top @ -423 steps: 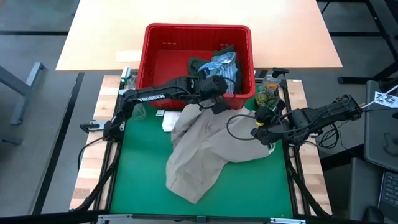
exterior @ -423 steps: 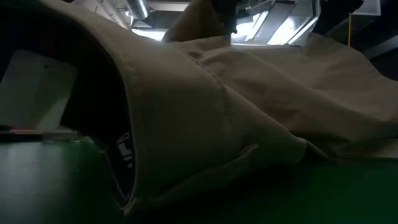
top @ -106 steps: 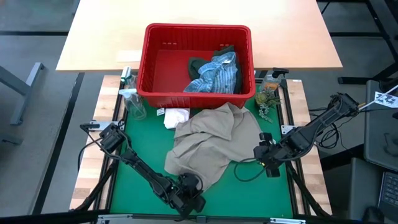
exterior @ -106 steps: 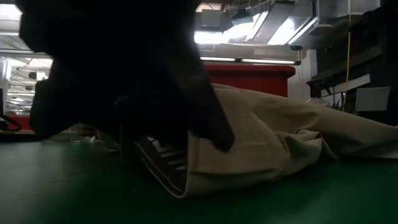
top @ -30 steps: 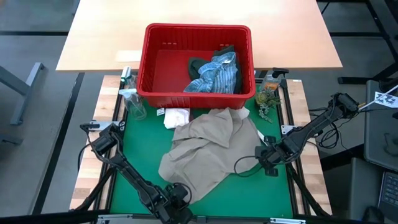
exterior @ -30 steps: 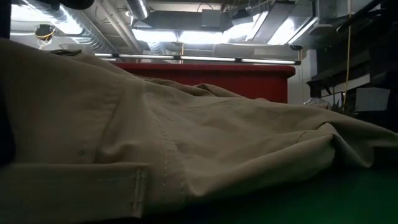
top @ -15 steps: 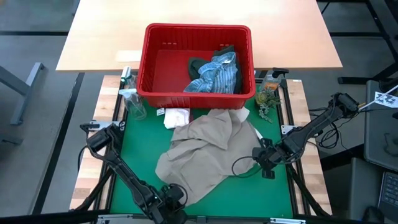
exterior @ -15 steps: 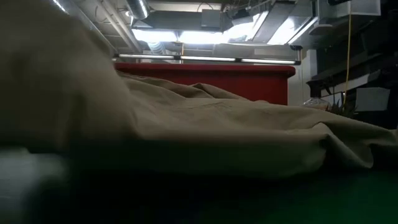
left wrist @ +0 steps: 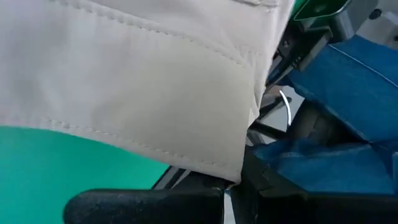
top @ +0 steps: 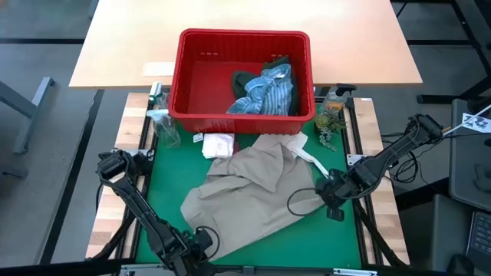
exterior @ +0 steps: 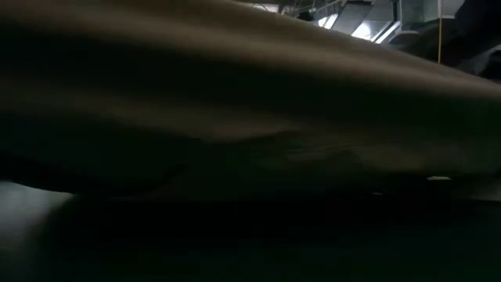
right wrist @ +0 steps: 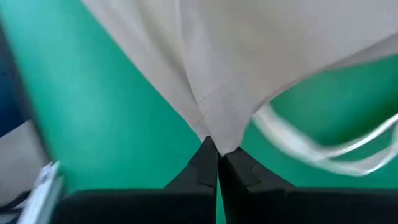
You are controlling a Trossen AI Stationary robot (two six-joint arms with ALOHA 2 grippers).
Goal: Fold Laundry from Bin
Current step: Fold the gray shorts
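The tan garment (top: 253, 192) lies spread across the green mat (top: 165, 176), from near left to far right. At the mat's near left corner my left gripper (top: 199, 239) is shut on the garment's near end. My right gripper (top: 328, 193) is shut on its right end. The red bin (top: 245, 34) stands beyond the mat, with the blue-white striped shirt (top: 268, 88) and a dark green garment (top: 244, 78) inside. A small white cloth (top: 217, 144) lies just in front of the bin. In the low view the tan garment (exterior: 250, 86) fills the picture. My left gripper pinches a stitched hem corner (left wrist: 239, 169) of the tan garment between its two fingers, slanting down from above. The corner is lifted off the mat and the cloth runs from it toward the right gripper. My right gripper pinches a seamed point of the garment's edge (right wrist: 217, 144) between its shut fingertips (right wrist: 205, 163), pointing steeply down. The cloth is raised off the mat at the hold. A white cord (right wrist: 311, 149) loops loose beside it.
A spray bottle (top: 165, 126) stands at the mat's far left corner; another bottle (top: 332, 103) and a small plant (top: 328, 126) stand at the far right. A wooden table (top: 245, 15) lies beyond the bin. Bare green mat shows along the left and near sides.
My left gripper has gone down and toward the table's left edge with the garment's near corner. The garment has been drawn out longer and flatter between the two grippers; its near part has lifted in front of the low camera. My right gripper has come down.
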